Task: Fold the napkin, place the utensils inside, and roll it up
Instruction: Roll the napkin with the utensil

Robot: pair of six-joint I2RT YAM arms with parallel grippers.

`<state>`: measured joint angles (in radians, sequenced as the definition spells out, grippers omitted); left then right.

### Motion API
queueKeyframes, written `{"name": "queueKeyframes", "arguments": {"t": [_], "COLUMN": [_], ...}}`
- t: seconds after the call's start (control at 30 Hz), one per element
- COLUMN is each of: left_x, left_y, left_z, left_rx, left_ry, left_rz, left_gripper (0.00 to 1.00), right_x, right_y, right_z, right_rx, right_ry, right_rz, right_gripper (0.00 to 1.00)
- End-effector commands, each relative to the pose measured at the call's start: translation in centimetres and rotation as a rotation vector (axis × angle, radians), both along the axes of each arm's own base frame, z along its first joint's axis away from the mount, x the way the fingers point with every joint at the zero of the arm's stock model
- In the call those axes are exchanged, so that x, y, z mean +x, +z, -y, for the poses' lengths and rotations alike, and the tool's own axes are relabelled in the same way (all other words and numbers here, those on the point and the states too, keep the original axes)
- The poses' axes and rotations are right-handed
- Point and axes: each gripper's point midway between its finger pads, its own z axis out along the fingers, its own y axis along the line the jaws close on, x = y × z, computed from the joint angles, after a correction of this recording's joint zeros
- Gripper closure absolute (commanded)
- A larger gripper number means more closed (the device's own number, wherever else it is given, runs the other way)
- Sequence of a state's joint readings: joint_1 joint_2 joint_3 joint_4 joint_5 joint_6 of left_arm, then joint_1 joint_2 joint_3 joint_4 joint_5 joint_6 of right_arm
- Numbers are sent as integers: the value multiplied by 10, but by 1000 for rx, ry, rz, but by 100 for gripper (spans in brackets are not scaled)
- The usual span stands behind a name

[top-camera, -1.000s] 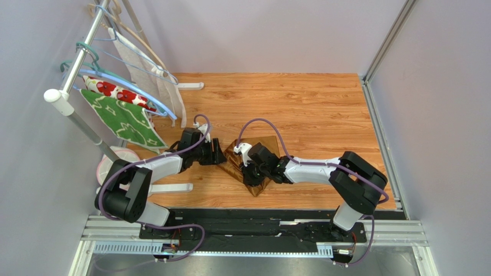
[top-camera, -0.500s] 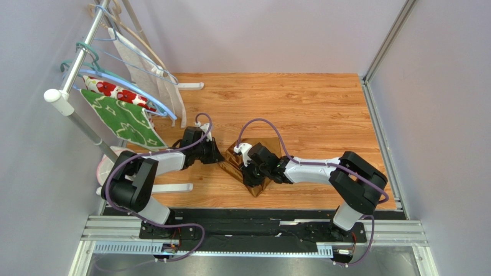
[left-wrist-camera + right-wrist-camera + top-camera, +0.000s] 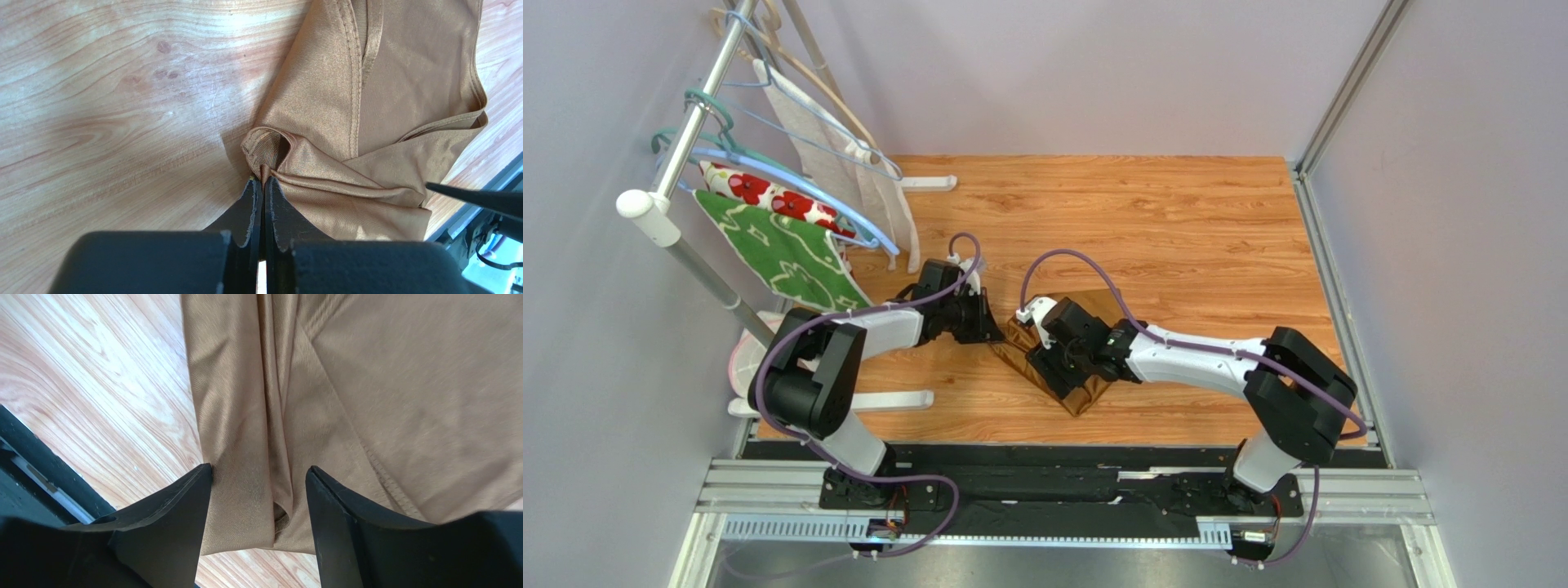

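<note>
top: golden-brown napkin (image 3: 1082, 396) lies bunched on the counter (image 3: 1161, 221) between the two arms | left wrist: left gripper (image 3: 264, 181) is closed tight, pinching a puckered corner of the napkin | right wrist: right gripper (image 3: 258, 473) is spread wide astride a napkin fold, clamping nothing

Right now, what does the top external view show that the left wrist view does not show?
Only the top external view shows the left arm and the right arm in full, and the rack with the green leaf-patterned cloth and the white cloth with red flowers. Only the left wrist view shows that the left hand is shut on a bunched corner of the napkin, and it shows the stitched hem. Both show the golden-brown napkin lying creased on the wooden table.
</note>
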<state>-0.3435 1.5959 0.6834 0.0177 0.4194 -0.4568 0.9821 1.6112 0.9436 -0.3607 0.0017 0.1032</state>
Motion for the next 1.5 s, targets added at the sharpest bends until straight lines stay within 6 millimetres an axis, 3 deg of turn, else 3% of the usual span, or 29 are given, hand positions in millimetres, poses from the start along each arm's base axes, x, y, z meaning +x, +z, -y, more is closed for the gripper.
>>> {"name": "queueKeyframes", "arguments": {"t": [0.0, 0.23, 0.33, 0.5, 0.7, 0.83, 1.17, 1.23, 1.27, 1.37, 1.47], "left_x": [-15, -15, -14, -12, -13, -12, -12, -11, -10, -4, 4], "left_y": [-17, -19, -18, -16, -15, -12, -8, -2, 1, 15, 33], "left_z": [-10, -7, -6, -6, -6, -5, -1, 2, 3, 1, -8], "left_rx": [72, 67, 61, 64, 61, 55, 31, 10, 3, -1, 17], "left_ry": [-30, -36, -36, -40, -43, -44, -56, -60, -61, -38, 23], "left_rz": [-88, -106, -106, -102, -101, -93, -83, -63, -52, 1, 69], "left_gripper": [100, 100, 100, 100, 100, 100, 100, 90, 69, 37, 28], "right_x": [17, 7, 1, 1, 6, -3, -37, -46, -50, -57, -60], "right_y": [44, 35, 21, -7, -21, -40, -77, -81, -82, -82, -77], "right_z": [-28, -52, -55, -45, -34, -25, -6, -6, -7, -8, -9], "right_rx": [57, 32, -2, -62, -105, -125, -141, -112, -100, -35, 42], "right_ry": [37, 123, 146, 127, 91, 76, 66, 81, 85, 90, 94], "right_rz": [209, 329, 321, 299, 289, 186, -72, -151, -174, -265, -345], "right_gripper": [37, 40, 41, 44, 45, 47, 69, 79, 87, 95, 96]}}
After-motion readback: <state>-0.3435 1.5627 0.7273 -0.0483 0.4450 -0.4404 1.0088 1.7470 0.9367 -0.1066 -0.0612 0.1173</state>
